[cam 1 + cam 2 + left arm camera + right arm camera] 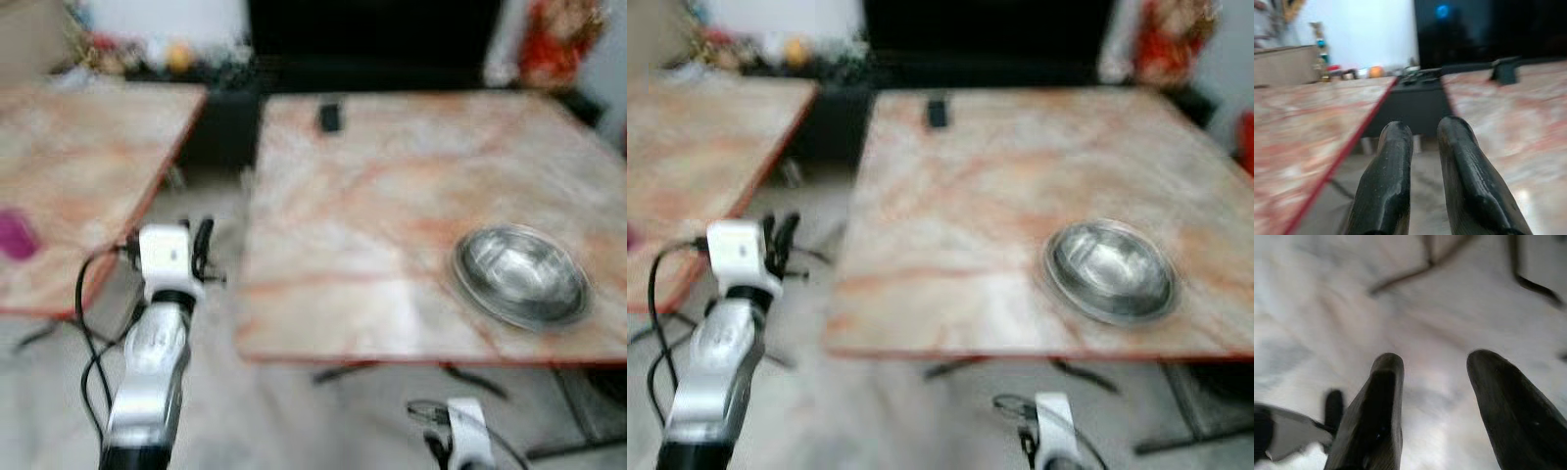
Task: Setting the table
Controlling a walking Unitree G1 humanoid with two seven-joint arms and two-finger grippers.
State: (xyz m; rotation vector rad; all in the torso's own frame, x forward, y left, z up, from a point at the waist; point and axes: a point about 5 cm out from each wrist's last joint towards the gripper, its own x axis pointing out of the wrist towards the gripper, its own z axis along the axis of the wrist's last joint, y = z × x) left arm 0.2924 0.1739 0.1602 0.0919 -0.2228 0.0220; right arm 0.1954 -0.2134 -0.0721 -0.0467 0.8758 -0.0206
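A steel bowl (519,274) sits empty near the front right corner of the right-hand marble table (362,196). My left gripper (203,245) is raised in the gap between the two tables, higher than the tabletops. In the left wrist view its fingers (1396,161) lie close together with nothing between them. My right gripper (1437,364) hangs low below the table's front edge and points down at the pale floor. Its fingers are spread apart and hold nothing. The pictures are blurred.
A second marble table (78,147) stands to the left with a small magenta thing (15,235) near its front edge. A small black object (330,117) lies at the right table's far side. Dark furniture (372,39) lines the back wall. Black table legs (343,372) cross the floor.
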